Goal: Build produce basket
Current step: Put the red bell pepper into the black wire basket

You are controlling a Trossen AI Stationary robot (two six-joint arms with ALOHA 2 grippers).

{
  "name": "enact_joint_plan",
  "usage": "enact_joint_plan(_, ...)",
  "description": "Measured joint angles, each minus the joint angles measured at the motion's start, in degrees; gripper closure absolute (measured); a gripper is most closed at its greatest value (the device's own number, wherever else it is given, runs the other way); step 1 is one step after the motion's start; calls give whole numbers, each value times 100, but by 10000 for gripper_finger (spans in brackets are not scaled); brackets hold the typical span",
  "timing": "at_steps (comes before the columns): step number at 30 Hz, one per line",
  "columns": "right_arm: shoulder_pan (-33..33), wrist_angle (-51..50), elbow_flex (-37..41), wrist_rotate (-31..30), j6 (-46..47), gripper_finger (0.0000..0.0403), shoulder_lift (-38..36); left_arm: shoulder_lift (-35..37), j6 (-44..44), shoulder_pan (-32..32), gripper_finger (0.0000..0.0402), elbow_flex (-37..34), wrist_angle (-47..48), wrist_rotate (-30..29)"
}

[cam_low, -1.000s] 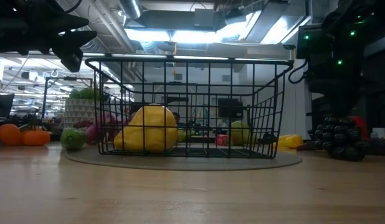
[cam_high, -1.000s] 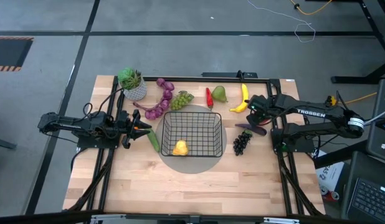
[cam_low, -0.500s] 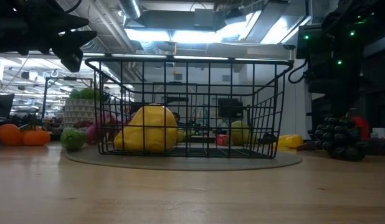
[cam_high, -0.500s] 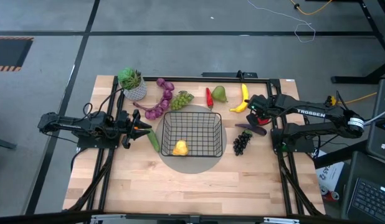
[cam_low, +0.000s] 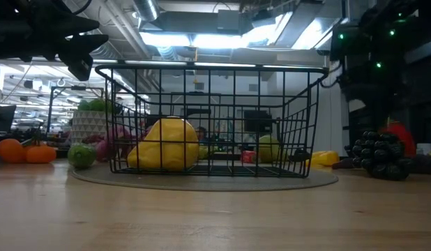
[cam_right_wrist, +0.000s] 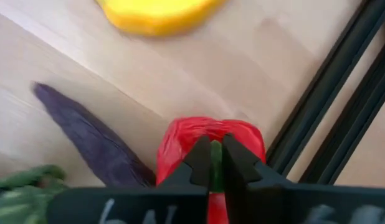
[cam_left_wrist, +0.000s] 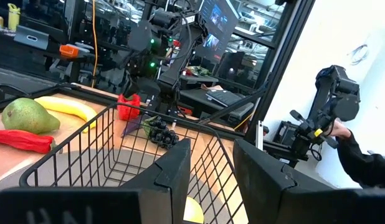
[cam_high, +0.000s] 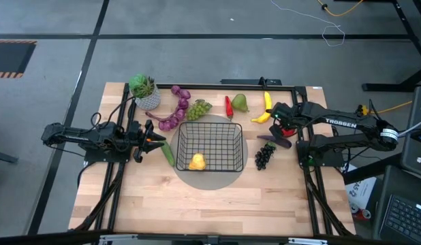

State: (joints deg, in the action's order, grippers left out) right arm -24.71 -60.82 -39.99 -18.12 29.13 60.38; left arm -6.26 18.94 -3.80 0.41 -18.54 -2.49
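The black wire basket [cam_high: 209, 144] stands on a round grey mat with a yellow fruit [cam_high: 197, 162] inside. At the table's right, my right gripper [cam_right_wrist: 216, 149] points down, shut on a red bell pepper [cam_right_wrist: 211, 138]. An aubergine [cam_high: 274, 141] and black grapes [cam_high: 264, 157] lie beside the pepper. The banana [cam_high: 266, 109], pear [cam_high: 240, 102], red chilli [cam_high: 229, 106], green grapes [cam_high: 198, 107] and purple grapes [cam_high: 175, 114] lie along the far side. A cucumber [cam_high: 168, 153] lies left of the basket. My left gripper [cam_left_wrist: 211, 180] waits open at the basket's left. My right gripper pinches the pepper's green stem [cam_right_wrist: 215, 167] between its two fingers [cam_right_wrist: 197, 163], coming steeply from above. The pepper sits upright below the fingers. I cannot tell whether its bottom is still on the table.
A white pot with a green plant [cam_high: 144, 92] stands at the far left. Black frame rails [cam_high: 307, 136] run along the table close to the right of the pepper. The near half of the wooden table [cam_high: 210, 204] is bare.
My right gripper has shut on the red pepper's stem while staying in the same spot. In the low view more of the pepper's red now shows above the black grapes.
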Motion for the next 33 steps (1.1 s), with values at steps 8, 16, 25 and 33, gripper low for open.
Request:
enact_joint_plan(8, 267, -42, -969, 74, -580, 395, 0, 1, 15, 0, 286, -1, 1, 0)
enact_joint_plan(16, 978, 102, -2387, 182, -1316, 395, -2, 1, 22, 0, 286, -1, 2, 0)
enact_joint_plan(25, 1755, 2231, -2894, 2265, -2864, 394, 29, 1, 0, 1, 286, -1, 2, 0)
enact_joint_plan(33, 2252, 3782, -2896, 2776, -3382, 391, 498, 0, -2, 1, 286, -1, 4, 0)
